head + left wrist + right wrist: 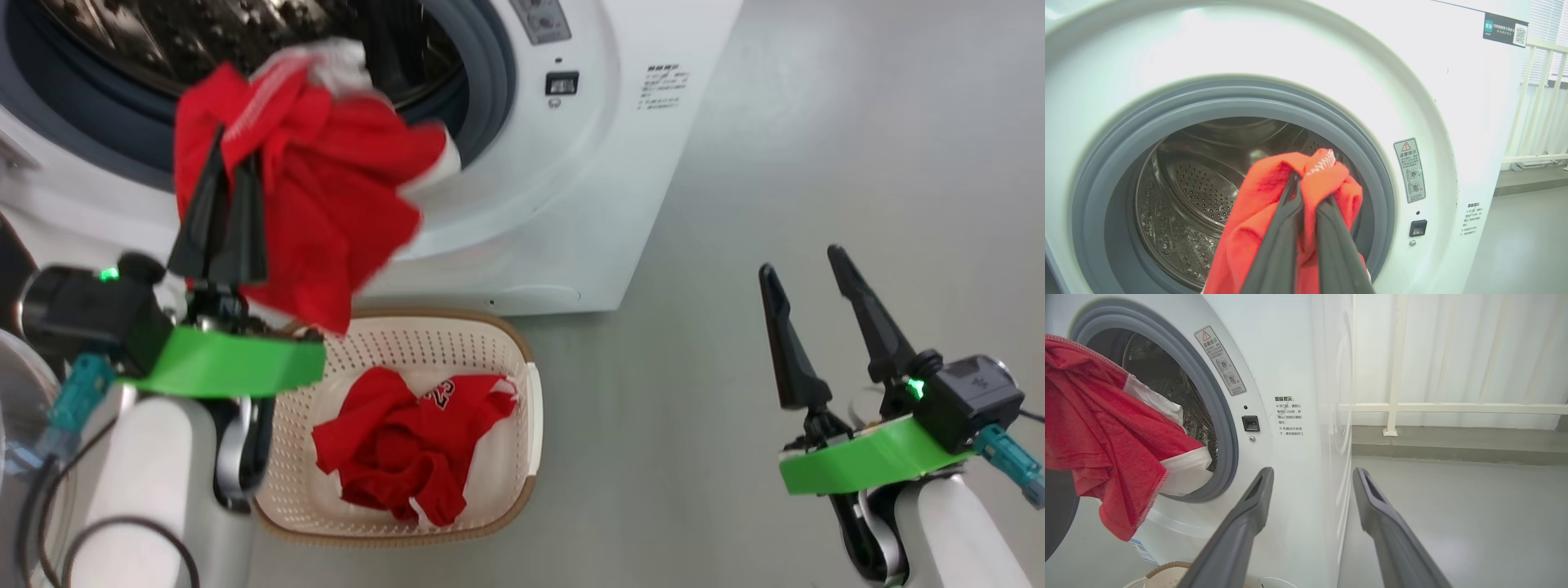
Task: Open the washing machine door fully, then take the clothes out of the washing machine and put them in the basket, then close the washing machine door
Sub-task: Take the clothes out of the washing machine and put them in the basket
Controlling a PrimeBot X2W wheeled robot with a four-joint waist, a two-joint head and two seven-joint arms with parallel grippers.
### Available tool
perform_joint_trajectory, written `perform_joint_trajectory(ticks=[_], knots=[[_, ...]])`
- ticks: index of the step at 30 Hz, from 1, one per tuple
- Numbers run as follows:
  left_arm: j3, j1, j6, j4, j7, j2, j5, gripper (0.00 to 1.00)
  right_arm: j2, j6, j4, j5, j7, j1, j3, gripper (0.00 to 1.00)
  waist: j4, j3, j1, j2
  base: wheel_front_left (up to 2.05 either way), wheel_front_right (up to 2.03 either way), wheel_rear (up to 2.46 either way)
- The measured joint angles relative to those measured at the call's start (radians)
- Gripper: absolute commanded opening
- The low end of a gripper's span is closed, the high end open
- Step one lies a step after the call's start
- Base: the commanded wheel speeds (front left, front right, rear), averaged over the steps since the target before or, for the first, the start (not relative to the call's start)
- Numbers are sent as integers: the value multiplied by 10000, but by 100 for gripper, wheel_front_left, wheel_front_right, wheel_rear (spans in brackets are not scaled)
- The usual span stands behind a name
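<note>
My left gripper is shut on a red garment with white trim, which hangs in front of the washing machine mouth, above the basket. In the left wrist view the fingers pinch the red fabric before the steel drum. A second red garment with a number lies in the basket. The open washing machine door shows partly at the far left. My right gripper stands open and empty over the floor to the right; its wrist view shows the hanging garment.
The basket stands on the grey floor against the machine's front. A white railing and curtain run behind the machine's right side. The basket's brown rim shows low in the right wrist view.
</note>
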Motion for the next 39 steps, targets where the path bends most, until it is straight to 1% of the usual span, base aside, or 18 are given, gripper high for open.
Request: perform_joint_trajectory(ticks=[5, 8, 13, 18, 21, 22, 27, 32, 39], knots=[[33, 837, -77, -449, -2, -98, 134, 0, 2, 0, 90, 0, 0, 298, 19, 100, -32, -495, 0, 0, 0, 0, 0], [4, 1341, -79, -477, 0, -213, 136, 0, 0, 0, 92, 2, 0, 392, 38, 100, -55, -773, 0, 0, 0, 0, 0], [-125, 2087, -77, -159, 0, -303, 77, 0, 2, 0, 136, 75, 0, 659, 150, 100, -112, -1115, 0, -1, 0, 0, 0], [-531, 2417, -77, 345, 0, -316, 414, 0, 4, 0, 113, 75, 0, 658, 244, 100, -206, -1095, 0, 0, 0, 0, 0], [-564, 2416, -77, 951, 0, -320, 251, 0, 4, 0, 54, 75, 0, 651, 261, 100, -229, -942, 0, -1, 0, 0, 0], [-564, 2416, -77, 951, 0, -320, 251, 0, 4, 0, 54, 75, 0, 651, 261, 100, -229, -942, 0, -1, 0, 0, 0], [-491, 2311, -88, 2282, 2, -343, -353, 0, 4, 0, 10, 90, 0, 621, 293, 100, -297, -604, 0, -1, 0, 0, 0], [-395, 1499, -123, 3515, 2, -372, -665, 0, 4, 0, 12, 90, 0, 589, 295, 100, -362, -186, 0, 0, 0, 0, 0], [-504, 569, -123, 5653, 2, -403, -984, 0, 2, 0, -79, 104, 0, 142, 301, 100, -495, 410, 0, 0, 0, 0, 0]])
